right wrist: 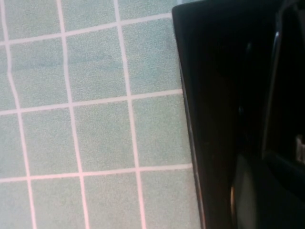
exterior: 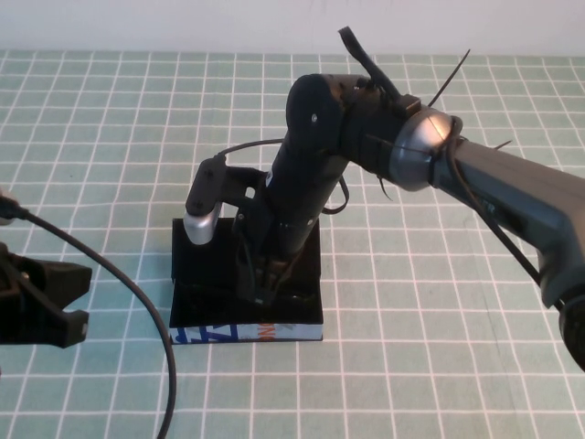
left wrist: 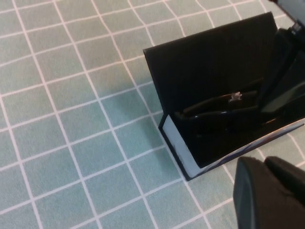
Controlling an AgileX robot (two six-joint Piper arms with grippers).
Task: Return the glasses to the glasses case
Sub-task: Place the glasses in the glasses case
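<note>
Seeing my right gripper (exterior: 265,293) down inside open glasses case (exterior: 196,265), glasses (left wrist: 224,106) in it, grip unclear; left gripper (exterior: 64,306) parked near table's left edge, jaws apart, empty.

One glasses case (exterior: 247,315) stands open on the desk (exterior: 110,128), toward the middle of its near half. One pair of glasses (left wrist: 224,107) lies inside it. Two arms reach over the desk: the right pincer (exterior: 265,288) is down in the case, and the left pincer (exterior: 50,306) sits at the desk's left edge.
</note>
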